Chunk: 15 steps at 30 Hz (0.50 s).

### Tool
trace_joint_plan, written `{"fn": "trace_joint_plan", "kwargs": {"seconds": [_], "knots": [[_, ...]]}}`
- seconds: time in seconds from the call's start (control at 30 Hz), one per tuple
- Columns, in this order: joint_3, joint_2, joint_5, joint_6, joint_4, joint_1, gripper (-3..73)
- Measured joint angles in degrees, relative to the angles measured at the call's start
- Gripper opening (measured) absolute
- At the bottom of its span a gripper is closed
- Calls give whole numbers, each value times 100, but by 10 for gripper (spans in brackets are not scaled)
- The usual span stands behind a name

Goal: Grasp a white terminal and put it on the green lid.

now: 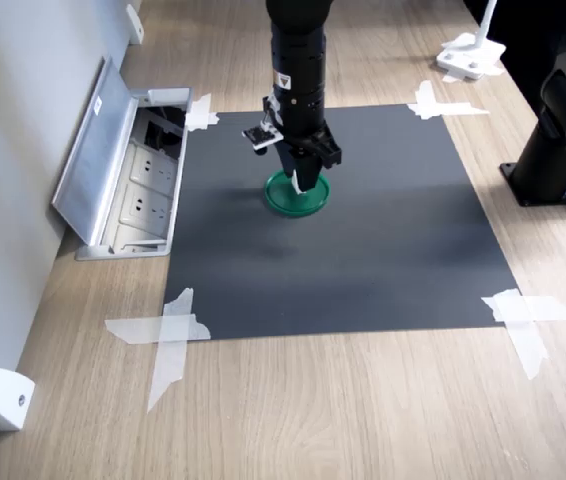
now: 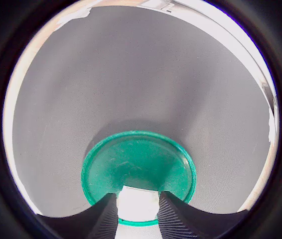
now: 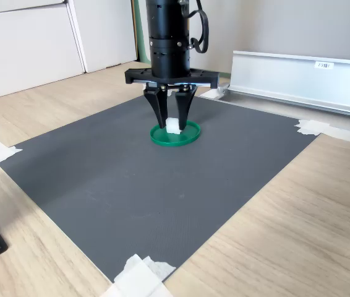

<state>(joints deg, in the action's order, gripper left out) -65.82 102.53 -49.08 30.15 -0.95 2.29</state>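
Claw: your gripper [image 3: 172,125] is clamped on the white terminal [image 3: 173,125].
Terminal: held low over the green lid [image 3: 175,135], mid-mat.
Done: grasp, carry.
Left: release onto lid.

My arm [image 3: 169,37] is a glossy black cylinder built in stacked rings, with a small white sticker on its side and a black cable looping beside it. A flat black crossbar sits under it. My gripper [image 3: 173,121] has two tapering matte black fingers [image 2: 177,220] whose inner faces are finely ribbed.
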Motion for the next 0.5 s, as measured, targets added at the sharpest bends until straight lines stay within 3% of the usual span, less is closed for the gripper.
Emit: {"fn": "trace_joint_plan", "kwargs": {"seconds": [0.13, 0.37, 0.5], "knots": [[-4, 0, 0, 51, -79, 0, 340], [-6, 0, 16, 45, -115, 14, 518], [-6, -9, 75, 0, 8, 68, 564]]}}
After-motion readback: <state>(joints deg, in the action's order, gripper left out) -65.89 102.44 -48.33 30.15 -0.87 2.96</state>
